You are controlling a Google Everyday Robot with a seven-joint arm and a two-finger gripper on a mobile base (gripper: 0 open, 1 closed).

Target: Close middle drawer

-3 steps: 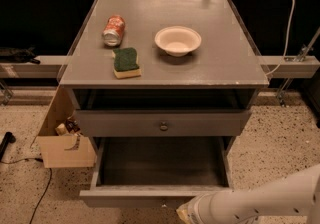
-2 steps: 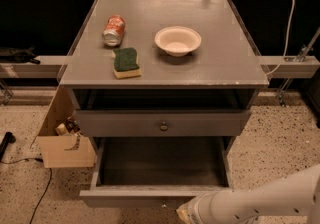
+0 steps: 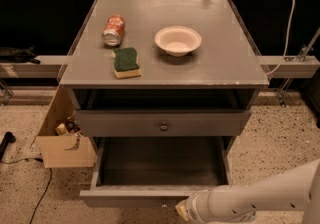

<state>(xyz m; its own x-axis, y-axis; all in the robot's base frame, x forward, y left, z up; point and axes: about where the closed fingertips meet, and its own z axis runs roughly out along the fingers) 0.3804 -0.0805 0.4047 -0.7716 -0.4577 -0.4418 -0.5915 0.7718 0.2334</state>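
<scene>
The middle drawer (image 3: 150,196) is the wide grey one pulled far out at the bottom of the cabinet; its inside is dark and empty. Its front faces me near the lower edge of the view, and its knob is not clearly seen. Above it the upper grey drawer (image 3: 163,123) with a small round dark knob stands only slightly out. The lowest drawer is hidden under the open one. My white arm (image 3: 250,200) comes in from the lower right. The gripper (image 3: 183,211) sits just in front of the middle drawer's front, right of its centre.
On the cabinet top (image 3: 220,63) lie a red soda can (image 3: 113,30) on its side, a green and yellow sponge (image 3: 126,62) and a white bowl (image 3: 178,40). An open cardboard box (image 3: 62,143) stands on the speckled floor to the left. A cable (image 3: 289,23) hangs at the right.
</scene>
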